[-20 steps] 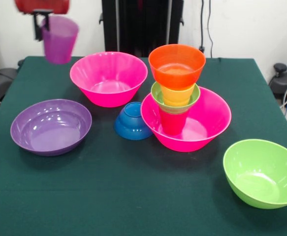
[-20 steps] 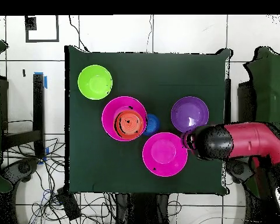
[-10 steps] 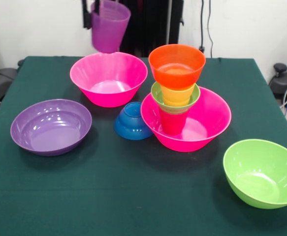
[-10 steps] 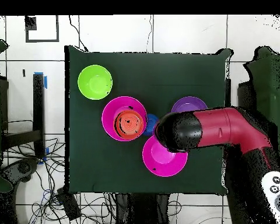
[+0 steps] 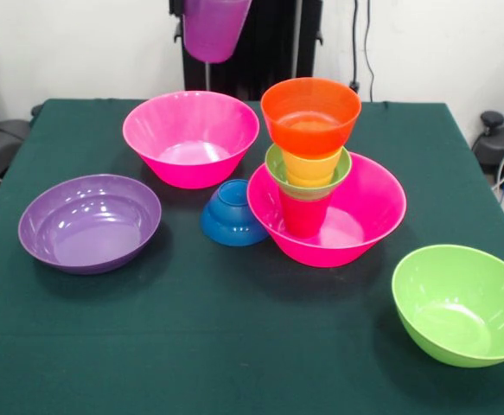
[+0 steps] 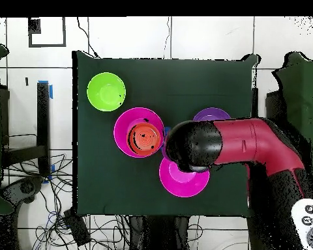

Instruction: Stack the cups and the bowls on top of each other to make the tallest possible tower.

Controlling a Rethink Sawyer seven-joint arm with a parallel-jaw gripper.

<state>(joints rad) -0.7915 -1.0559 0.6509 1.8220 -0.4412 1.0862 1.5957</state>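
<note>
The ridged purple cup (image 5: 210, 28) hangs in the air at the top edge, above the far hot pink bowl (image 5: 191, 138). The gripper that holds it is cut off by the top edge, and in the overhead view it is hidden under the red and black arm (image 6: 193, 146). In the near hot pink bowl (image 5: 364, 220) stands a tower: red cup (image 5: 303, 216), small green bowl (image 5: 344, 171), yellow-orange cup (image 5: 312, 167), orange bowl (image 5: 310, 117) on top. The small blue bowl (image 5: 232, 213) lies upside down beside it. The wide purple bowl (image 5: 90, 222) sits left, the lime green bowl (image 5: 459, 303) front right.
The green table cloth (image 5: 234, 346) ends close behind the far pink bowl. The black pedestal (image 5: 260, 43) stands right behind the hanging cup. In the overhead view the arm covers the blue bowl and parts of the purple bowl (image 6: 211, 114) and one pink bowl (image 6: 182, 183).
The purple cup has travelled from the table's far left corner rightward and upward, to above the far pink bowl. The arm swung across the overhead view toward the tower. The bowls did not move.
</note>
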